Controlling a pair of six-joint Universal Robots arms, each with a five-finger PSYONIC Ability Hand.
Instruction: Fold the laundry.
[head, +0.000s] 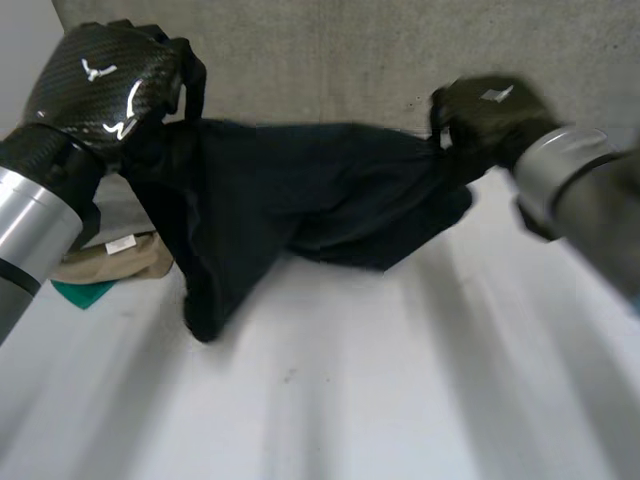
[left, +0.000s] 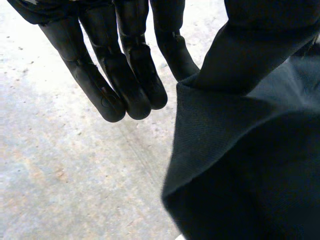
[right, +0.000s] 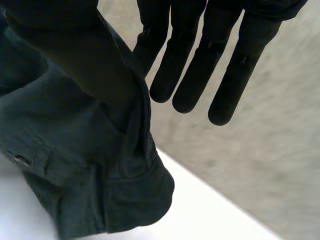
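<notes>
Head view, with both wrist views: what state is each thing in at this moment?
Dark garment: lifted, stretched between both hands, one part hanging down.
Left hand: pinching one end of the garment.
Right hand: pinching the other end.
Beige garment: folded, lying on the table.
Green cloth: lying flat, peeking out from under the beige one.

We find the near half of the white table (head: 400, 400) open to pass. Across the far half, the dark garment (head: 300, 200) hangs pinched between the left hand (head: 105, 80) and right hand (head: 490, 115), barring the way. A beige-and-green clothes pile (head: 125, 262) blocks the far left.
</notes>
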